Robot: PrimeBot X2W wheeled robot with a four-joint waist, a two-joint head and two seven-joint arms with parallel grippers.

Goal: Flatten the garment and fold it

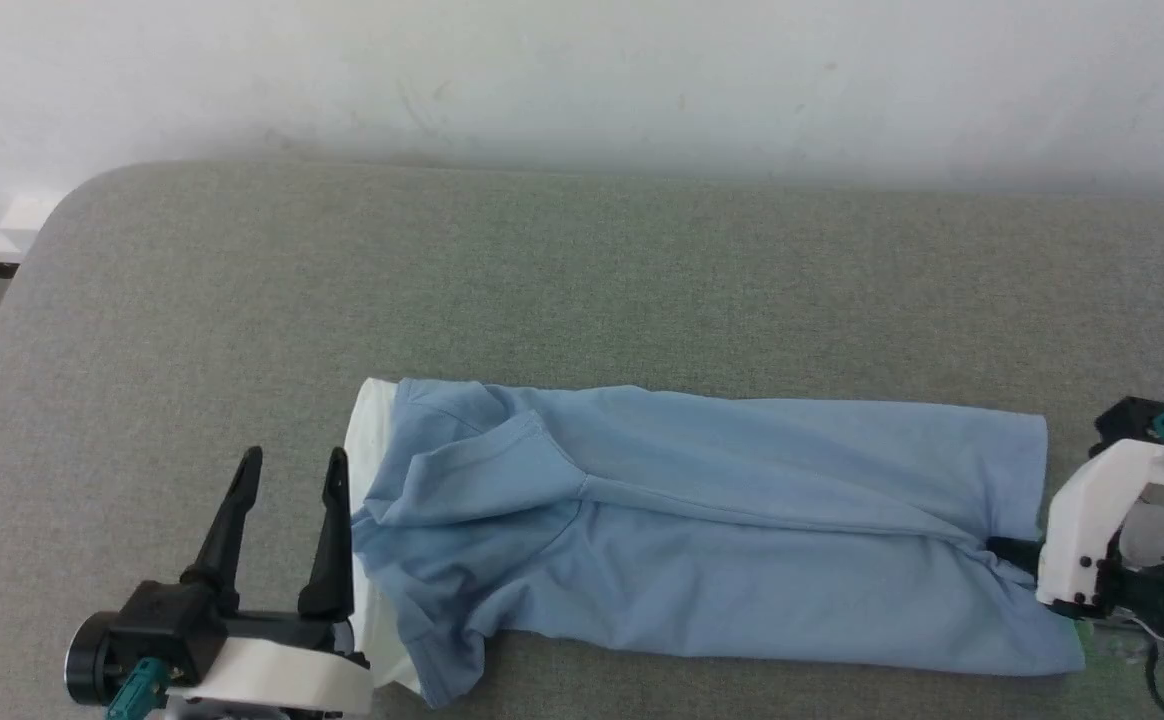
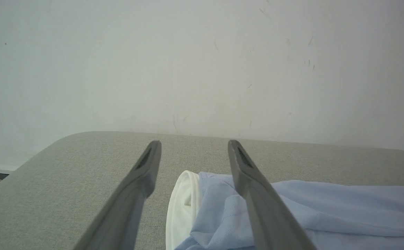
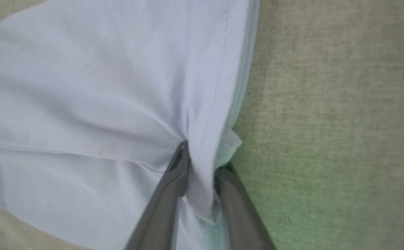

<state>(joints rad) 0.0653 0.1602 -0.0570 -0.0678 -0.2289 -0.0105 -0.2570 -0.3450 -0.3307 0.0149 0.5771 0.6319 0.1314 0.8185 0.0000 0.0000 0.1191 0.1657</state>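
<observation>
Pinching the hem (image 3: 219, 86) of the garment (image 1: 722, 520), a long strip on the grey table (image 1: 542, 270), right gripper (image 3: 203, 158) seems ready to carry it collarward; left gripper (image 1: 295, 460) wide open, empty, beside the collar (image 1: 367, 440).

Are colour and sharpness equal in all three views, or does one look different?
Head view: soft even light, the garment clearly blue. Right wrist view: it looks washed pale, and a green tint lies on the table. Left wrist view: the left gripper goes soft toward the bottom edge.
</observation>
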